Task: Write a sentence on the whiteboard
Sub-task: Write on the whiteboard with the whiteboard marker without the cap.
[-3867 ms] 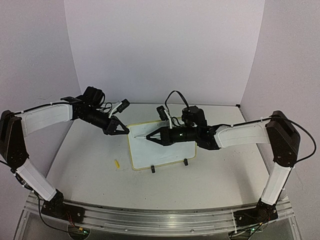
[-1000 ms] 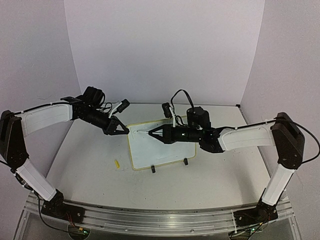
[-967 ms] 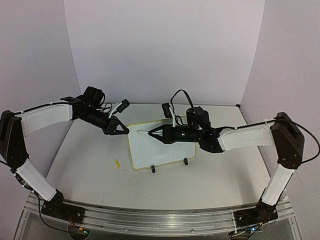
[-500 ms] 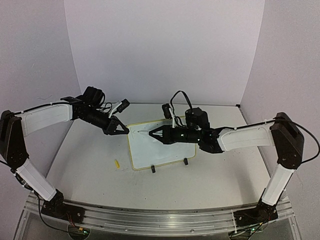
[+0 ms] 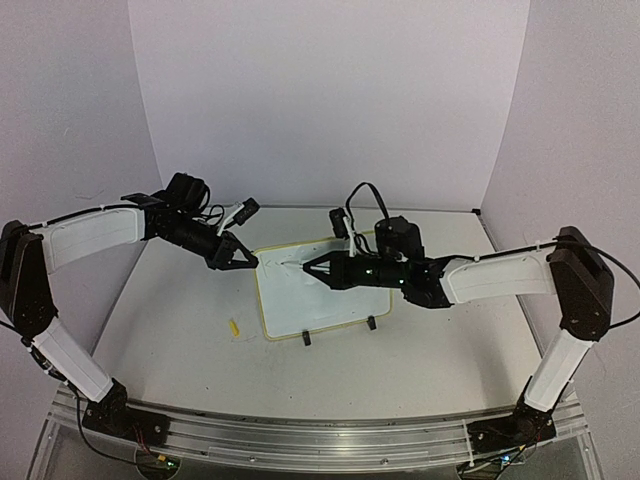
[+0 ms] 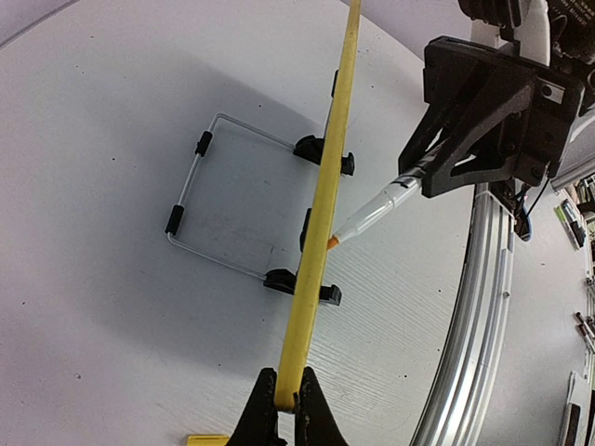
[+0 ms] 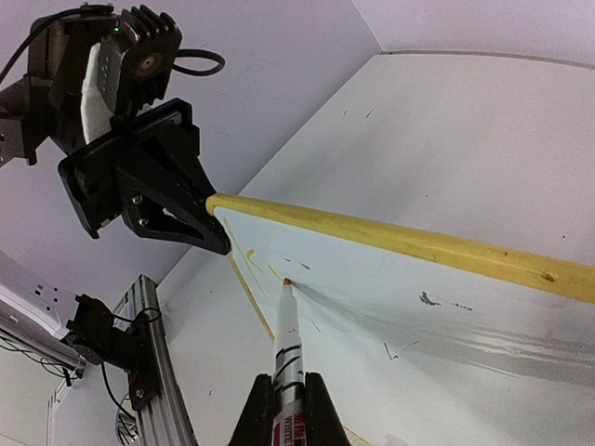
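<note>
The whiteboard (image 5: 310, 305) stands tilted on two black clip feet, its pale yellow rim (image 7: 400, 237) edge-on in the left wrist view (image 6: 327, 200). My left gripper (image 5: 250, 262) is shut on the board's top left corner (image 6: 284, 401). My right gripper (image 5: 322, 270) is shut on a white marker (image 7: 286, 348) whose orange tip (image 7: 286, 282) touches the board near that corner. The marker also shows in the left wrist view (image 6: 376, 212). Of the sentence, only a few short faint yellow strokes (image 7: 249, 253) show beside the tip.
A small yellow cap (image 5: 234, 327) lies on the table left of the board. The clip feet (image 5: 306, 340) are at the board's near edge, and a wire stand (image 6: 218, 200) is behind it. Small dark specks (image 7: 428, 298) mark the board. An aluminium rail (image 5: 300, 440) runs along the near edge.
My right gripper and the marker have shifted slightly right along the board's upper left part. The left gripper and the board have not moved.
</note>
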